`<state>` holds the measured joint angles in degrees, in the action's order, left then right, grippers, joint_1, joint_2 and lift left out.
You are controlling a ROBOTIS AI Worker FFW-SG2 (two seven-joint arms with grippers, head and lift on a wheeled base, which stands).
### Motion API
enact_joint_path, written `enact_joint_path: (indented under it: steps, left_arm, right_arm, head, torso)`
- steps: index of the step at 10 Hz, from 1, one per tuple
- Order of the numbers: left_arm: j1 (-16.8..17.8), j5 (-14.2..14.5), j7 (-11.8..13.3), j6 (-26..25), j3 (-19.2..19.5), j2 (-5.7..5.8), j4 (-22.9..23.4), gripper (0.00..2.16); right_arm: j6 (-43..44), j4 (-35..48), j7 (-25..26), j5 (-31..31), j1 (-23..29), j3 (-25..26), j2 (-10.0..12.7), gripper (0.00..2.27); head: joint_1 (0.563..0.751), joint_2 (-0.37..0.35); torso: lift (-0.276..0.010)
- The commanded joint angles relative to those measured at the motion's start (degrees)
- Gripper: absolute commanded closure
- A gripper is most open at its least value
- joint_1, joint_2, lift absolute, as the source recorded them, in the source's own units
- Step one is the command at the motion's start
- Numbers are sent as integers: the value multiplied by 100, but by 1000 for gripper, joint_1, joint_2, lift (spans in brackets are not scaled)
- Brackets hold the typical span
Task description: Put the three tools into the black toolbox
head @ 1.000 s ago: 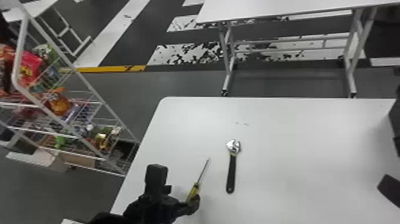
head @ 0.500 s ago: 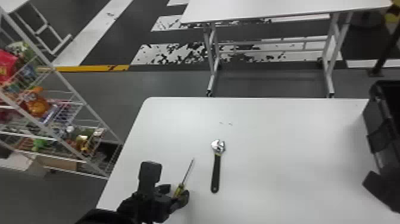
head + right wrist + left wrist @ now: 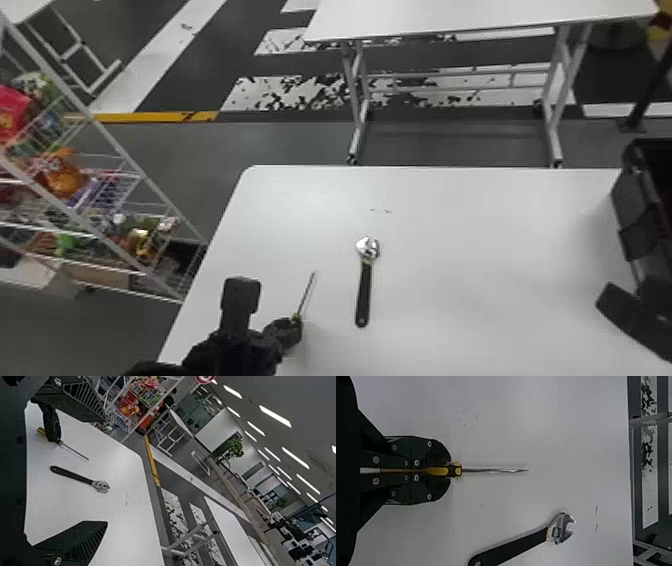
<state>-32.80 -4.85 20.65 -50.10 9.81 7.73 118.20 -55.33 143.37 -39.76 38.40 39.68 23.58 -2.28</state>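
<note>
Screwdriver [image 3: 490, 470]: yellow-and-black handle in the left gripper [image 3: 450, 470], bare metal shaft reaching past the fingertips and away from the robot, low over the surface [image 3: 475, 250]; whether it touches there cannot be told.
Left jaws: pinching the screwdriver's handle from both sides, closed along its length.
Adjustable wrench [image 3: 363, 290]: flat on the surface, just right of the screwdriver and apart from it, metal head away from the robot, black grip toward it.
Right gripper [image 3: 105, 471]: near the toolbox, its jaws spread wide with nothing between them.
Black toolbox [image 3: 637, 215]: at the right end of the surface, well apart from both tools; its contents cannot be made out, so whether one tool is already inside is uncertain.
Wire rack [image 3: 120, 150]: off to the left, beside the surface, loaded with packets.
Step in hand: picking up the screwdriver; the grasp looks made, the delivery not.
Next move: a straight lift, then a carry to the right, high enough for the shaft to pass over the wrench, ending above the toolbox or in a handover to the right gripper.
Risk: the slim handle could turn in the grip if the tip drags.
Wrench's turn: likely after the screwdriver is delivered.
</note>
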Motion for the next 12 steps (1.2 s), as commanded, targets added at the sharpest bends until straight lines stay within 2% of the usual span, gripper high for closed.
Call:
enact_joint_path:
  steps: [1, 2, 4, 6, 8, 10, 12]
  left_arm:
    - [-130, 151, 0, -119, 135, -18, 300, 2142]
    - [-306, 371, 18, -119, 241, -18, 607, 2142]
    - [-569, 723, 194, -488, 311, -9, 1381, 2142]
    - [-886, 969, 413, -593, 197, -18, 2101, 2142]
    - [-947, 960, 440, -664, -163, 0, 2392, 2142]
    - [-903, 837, 405, -646, -603, 26, 2427, 2142]
    - [-798, 318, 185, -646, -1359, 70, 2427, 2142]
  right_arm:
    - [0, 25, 21, -35, -31, -72, 0, 83]
    - [0, 34, 56, -52, -49, -125, 0, 83]
    - [-158, 42, 56, -70, -66, -152, 0, 83]
    - [-650, 51, 109, -149, -268, -275, 17, 83]
    - [-1582, 51, 320, -360, -567, -503, 9, 83]
    - [-1635, -46, 434, -940, -699, -1127, 17, 83]
    - [-1354, -634, 434, -1283, -989, -1707, 17, 83]
  head:
    - [695, 288]
    - [695, 294]
    - [695, 302]
    - [695, 262]
    - [695, 213]
    - [695, 186]
    - [695, 172]
  torso:
    - [-51]
    - [-51]
    - [-51]
    - [-51]
    - [-51]
    - [-51]
    - [-51]
